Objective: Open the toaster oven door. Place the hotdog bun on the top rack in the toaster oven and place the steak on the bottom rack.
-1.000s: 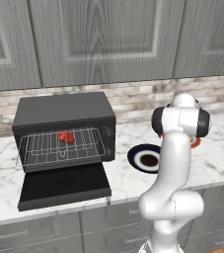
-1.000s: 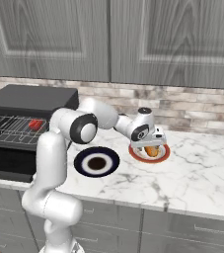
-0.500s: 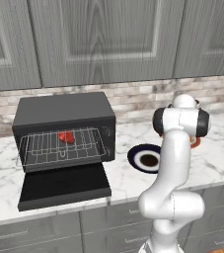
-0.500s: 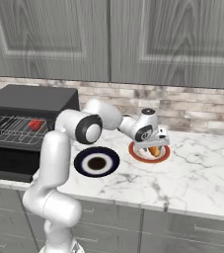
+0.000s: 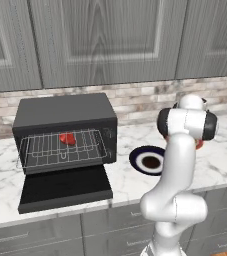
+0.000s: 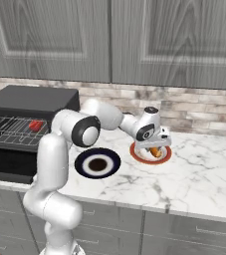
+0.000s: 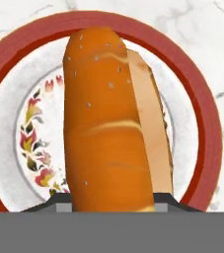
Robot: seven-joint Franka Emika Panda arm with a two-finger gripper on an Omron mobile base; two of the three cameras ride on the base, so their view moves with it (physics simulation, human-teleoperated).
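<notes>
My end effector [image 6: 155, 147] is low over the hotdog bun [image 7: 108, 123], right of centre in the right base view. The bun lies on the red-rimmed plate [image 7: 202, 113] and runs straight up the middle of the hand view, so I'm centred on it lengthwise. The jaws stand open: the tips show either side of the bun at the bottom edge, so no claim of a grip yet.

Status elsewhere: toaster oven [image 5: 65, 115] at left of the left base view, toaster oven door [image 5: 65, 187] down flat on the worktop [image 6: 194, 179]. The steak [image 5: 68, 138] sits on a pulled-out rack; I can't say for certain which one.

To do this step well, in my judgement:
- Grip across the bun's narrow width, near mid-length, so it doesn't pivot.
- Bread is soft; squeeze only until it stops sliding, don't crush it.
- Lift straight up clear of the plate rim before swinging left.
- Pass above the dark-centred blue plate [image 6: 97, 164] between here and the oven.
- Come in level at the top rack, bun aligned with the opening.
</notes>
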